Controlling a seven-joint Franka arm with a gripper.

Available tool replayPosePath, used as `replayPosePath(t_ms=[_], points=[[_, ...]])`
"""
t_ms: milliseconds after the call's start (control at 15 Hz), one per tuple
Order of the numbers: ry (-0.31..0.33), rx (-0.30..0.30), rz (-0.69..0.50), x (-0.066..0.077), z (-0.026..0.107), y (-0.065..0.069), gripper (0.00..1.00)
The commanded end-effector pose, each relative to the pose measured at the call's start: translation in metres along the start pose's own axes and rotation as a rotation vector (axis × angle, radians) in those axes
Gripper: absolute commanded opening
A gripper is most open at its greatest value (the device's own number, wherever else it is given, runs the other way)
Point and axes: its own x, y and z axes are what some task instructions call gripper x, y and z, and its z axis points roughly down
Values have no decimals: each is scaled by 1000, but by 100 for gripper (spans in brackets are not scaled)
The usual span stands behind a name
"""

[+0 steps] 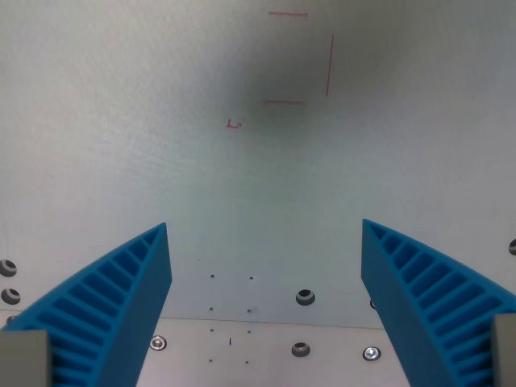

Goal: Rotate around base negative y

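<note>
My gripper (264, 230) is open, and nothing lies between its two ribbed blue fingers. The left finger (121, 298) rises from the wrist view's lower left, the right finger (427, 290) from the lower right. Both point toward a pale white table surface (161, 121) below. No object to grasp shows in this view.
Thin red marker lines (326, 64) form a partial rectangle at the top, beside a small red mark (234, 124). A soft dark shadow (282, 81) falls over them. Near the bottom a metal plate (258, 347) carries bolts (305, 297) and small holes.
</note>
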Motion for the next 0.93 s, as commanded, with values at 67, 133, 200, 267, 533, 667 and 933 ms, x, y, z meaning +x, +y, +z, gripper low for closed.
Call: replayPosePath(t_ms=[67, 133, 200, 267, 533, 667, 933], points=[[18, -2, 0, 0, -3, 0, 100], [29, -3, 0, 0, -3, 0, 100], [41, -4, 0, 0, -3, 0, 100], [52, -5, 0, 0, -3, 0, 100], [99, -10, 0, 0, -3, 0, 100], [122, -13, 0, 0, -3, 0, 100], [168, -17, 0, 0, -3, 0, 100]])
